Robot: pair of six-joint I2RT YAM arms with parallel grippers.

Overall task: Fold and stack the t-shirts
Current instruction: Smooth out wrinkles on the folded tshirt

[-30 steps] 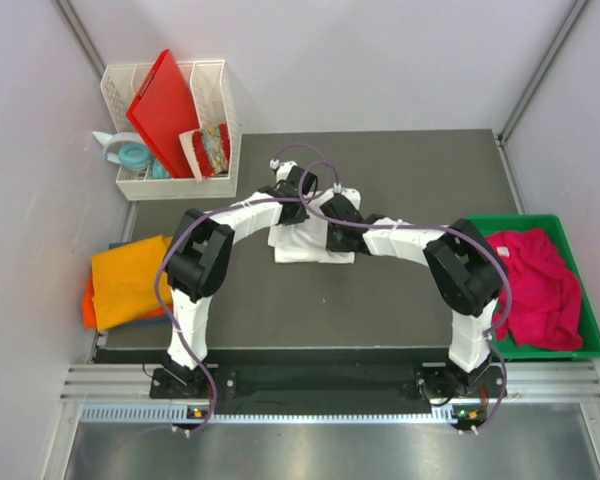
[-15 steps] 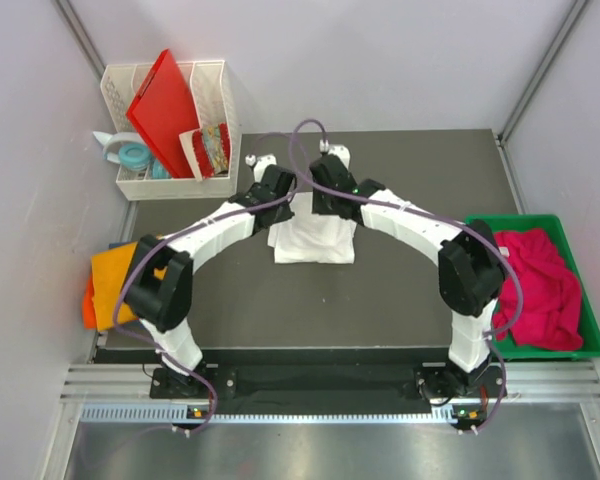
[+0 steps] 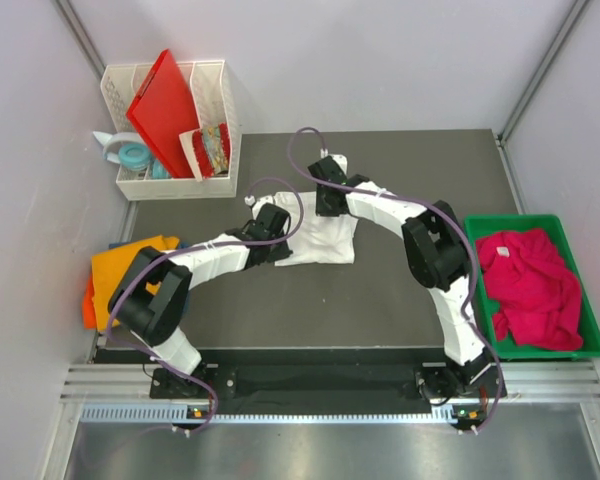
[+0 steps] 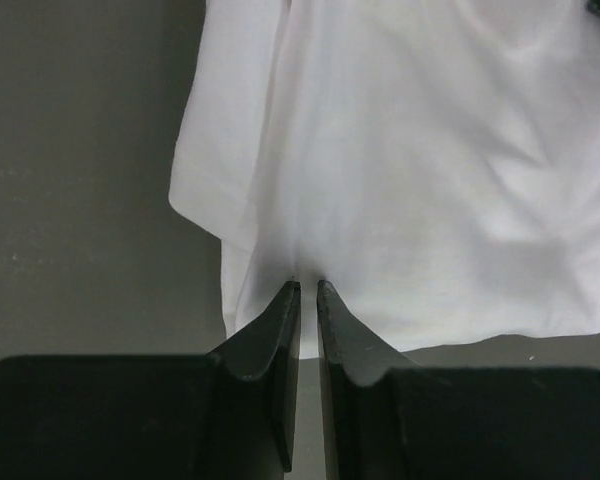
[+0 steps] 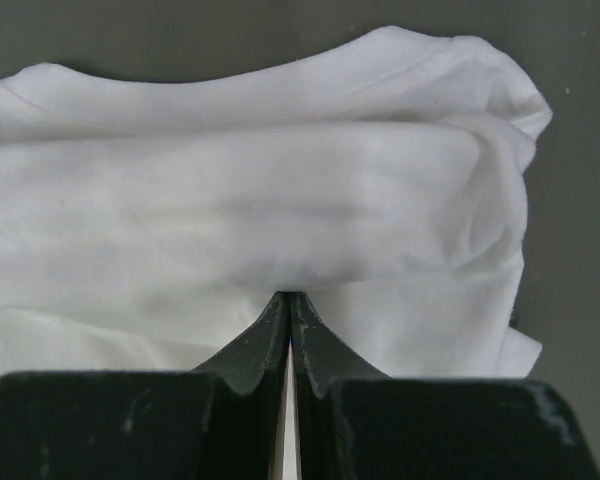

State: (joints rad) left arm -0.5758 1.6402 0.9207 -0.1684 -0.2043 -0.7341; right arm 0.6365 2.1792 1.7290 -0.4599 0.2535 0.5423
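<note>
The white shirt (image 3: 325, 240) lies on the tabletop (image 3: 380, 300). The left end effector (image 4: 308, 285) is empty over its lower-left corner; the right end effector (image 5: 288, 297) is shut and empty over its upper part.

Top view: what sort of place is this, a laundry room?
Likely a robot test cell, not a laundry: bare white walls box in a dark table, a left arm and right arm are bolted at its edge, and a magenta t-shirt waits in a green bin.

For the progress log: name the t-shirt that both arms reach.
The white t-shirt at mid-table; the orange t-shirt lies at the left edge, the magenta t-shirt in the green bin.
</note>
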